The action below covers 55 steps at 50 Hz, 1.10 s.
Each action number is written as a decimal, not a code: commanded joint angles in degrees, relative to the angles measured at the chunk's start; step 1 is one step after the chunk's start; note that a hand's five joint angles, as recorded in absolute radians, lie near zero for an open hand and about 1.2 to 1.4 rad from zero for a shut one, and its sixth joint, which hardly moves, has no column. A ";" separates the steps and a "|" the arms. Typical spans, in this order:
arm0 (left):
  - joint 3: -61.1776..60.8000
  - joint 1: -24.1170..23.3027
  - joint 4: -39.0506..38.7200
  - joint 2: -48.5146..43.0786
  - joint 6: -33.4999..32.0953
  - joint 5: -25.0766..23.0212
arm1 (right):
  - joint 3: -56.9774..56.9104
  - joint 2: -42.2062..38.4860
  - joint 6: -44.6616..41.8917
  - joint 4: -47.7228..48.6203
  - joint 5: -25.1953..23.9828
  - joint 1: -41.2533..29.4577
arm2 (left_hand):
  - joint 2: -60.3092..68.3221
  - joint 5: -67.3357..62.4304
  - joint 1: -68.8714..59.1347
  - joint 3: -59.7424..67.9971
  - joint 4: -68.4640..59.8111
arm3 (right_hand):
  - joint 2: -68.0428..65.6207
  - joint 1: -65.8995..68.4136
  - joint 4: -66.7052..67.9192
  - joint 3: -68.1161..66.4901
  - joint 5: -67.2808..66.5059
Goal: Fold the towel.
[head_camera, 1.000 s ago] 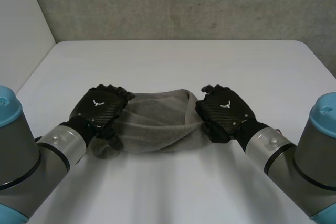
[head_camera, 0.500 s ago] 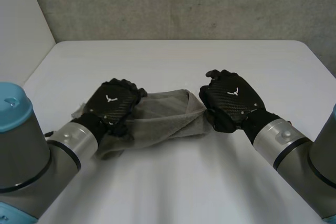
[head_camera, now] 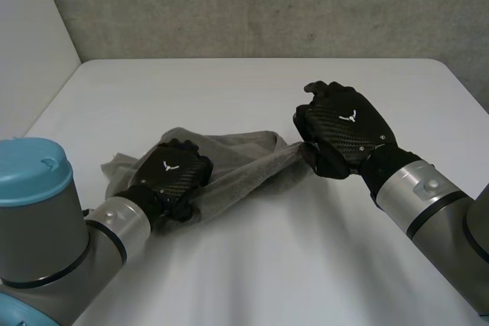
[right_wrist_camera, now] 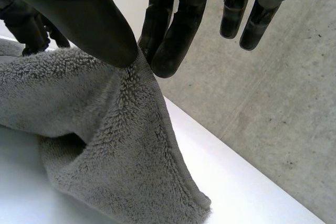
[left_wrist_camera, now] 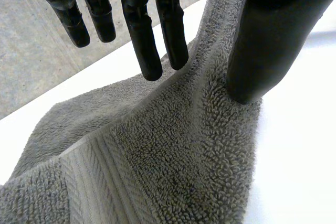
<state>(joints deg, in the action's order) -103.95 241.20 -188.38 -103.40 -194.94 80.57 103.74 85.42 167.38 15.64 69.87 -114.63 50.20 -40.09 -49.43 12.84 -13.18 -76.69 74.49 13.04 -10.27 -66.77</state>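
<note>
1. The table [head_camera: 252, 89] is white, smooth and flat, with rounded far corners. Wide bare stretches lie beyond the towel toward the far edge and on the robot's side of it. Both side edges are well apart from the cloth.
2. The wall [head_camera: 252, 5] behind the far edge is rough grey concrete, pitted and speckled.
3. The left arm [head_camera: 114, 227] and right arm [head_camera: 416, 192] are round grey tubes with bright metal rings at the wrists. They reach in from the two near corners.
4. The towel [head_camera: 244, 162] is grey terry, looped and fuzzy, with a flat ribbed band and a stitched hem visible in the left wrist view [left_wrist_camera: 173, 166]. It sits on the near-middle of the table, bunched and pulled into a slanting strip between the two hands. Its right end is held off the surface, and a loose flap lies flat beside the left hand.
5. The right hand [head_camera: 344, 124], black with a woven carbon-pattern back, hangs above the table and pinches the towel's right corner. In its wrist view the thumb [right_wrist_camera: 89, 14] and two fingers [right_wrist_camera: 178, 30] close on the hem, and the cloth [right_wrist_camera: 105, 145] hangs below in a soft fold.
6. The left hand [head_camera: 174, 173] sits low at the towel's left end. Its thumb [left_wrist_camera: 268, 40] is at one face of the raised edge and its fingers [left_wrist_camera: 144, 35] stand at the other, still open around the cloth.
</note>
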 commanded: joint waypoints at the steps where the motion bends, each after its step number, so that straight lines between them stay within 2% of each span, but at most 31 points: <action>1: -1.95 0.58 0.03 1.36 0.00 -0.06 | -0.03 0.28 -0.03 0.01 0.09 0.02 | 0.89 -1.00 -1.66 -2.84 3.18 | -3.31 5.51 -3.04 0.27 -3.23; 7: -2.93 2.17 -0.41 0.57 0.00 -0.15 | 0.14 0.36 0.06 -0.08 0.09 0.02 | -2.47 2.37 1.70 -2.84 3.18 | -3.31 5.51 -3.04 0.27 -3.23; 10: -3.37 4.19 -1.29 -0.05 0.00 -0.33 | 0.32 0.54 0.06 -0.34 0.09 -0.07 | -9.03 8.93 8.26 -2.84 3.18 | -3.31 5.51 -3.04 0.27 -3.23; 12: -3.19 5.42 -2.43 -0.75 0.00 -0.33 | 0.41 0.63 -0.03 -0.70 0.09 -0.16 | -37.15 37.04 36.38 -2.84 3.18 | -3.31 5.51 -3.04 0.27 -3.23; 32: -0.46 9.02 -2.43 -4.53 -1.76 -0.33 | 0.76 0.36 -0.03 -1.40 -0.61 0.11 | -38.98 38.87 38.20 -2.84 3.18 | -3.31 5.51 -3.04 0.27 -3.23; 43: -0.99 11.13 2.05 -5.85 -4.83 -0.42 | 0.67 -0.16 -0.12 -1.40 -0.79 0.28 | -26.02 25.92 25.25 -2.84 3.18 | -3.31 5.51 -3.04 0.27 -3.23; 45: -1.26 11.13 2.84 -5.32 -4.83 -0.33 | 0.67 -0.25 -0.12 -1.31 -0.88 0.28 | -10.64 10.53 9.87 -2.84 3.18 | -3.31 5.51 -3.04 0.27 -3.23; 46: -1.26 11.13 2.84 -5.32 -4.83 -0.33 | 0.67 -0.25 -0.12 -1.31 -0.79 0.28 | -10.55 10.44 9.78 -2.84 3.18 | -3.31 5.51 -3.04 0.27 -3.23; 48: -1.61 11.22 3.10 -4.27 -4.75 -0.33 | 0.67 -0.25 -0.12 -1.31 -0.88 0.28 | 7.87 -7.98 -8.65 -2.84 3.18 | -3.31 5.51 -3.04 0.27 -3.23; 55: -2.31 11.22 4.07 -0.41 -4.48 -0.33 | 0.23 -0.34 -0.30 -1.40 -0.62 1.16 | 22.38 -22.49 -23.16 -2.84 3.18 | -3.31 5.51 -3.04 0.27 -3.23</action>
<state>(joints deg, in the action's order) -105.71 252.46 -184.93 -106.92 -199.71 80.23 104.39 85.15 167.17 14.32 69.00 -114.22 65.00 -54.81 -64.19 12.83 -13.18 -76.70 74.55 13.04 -10.27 -66.77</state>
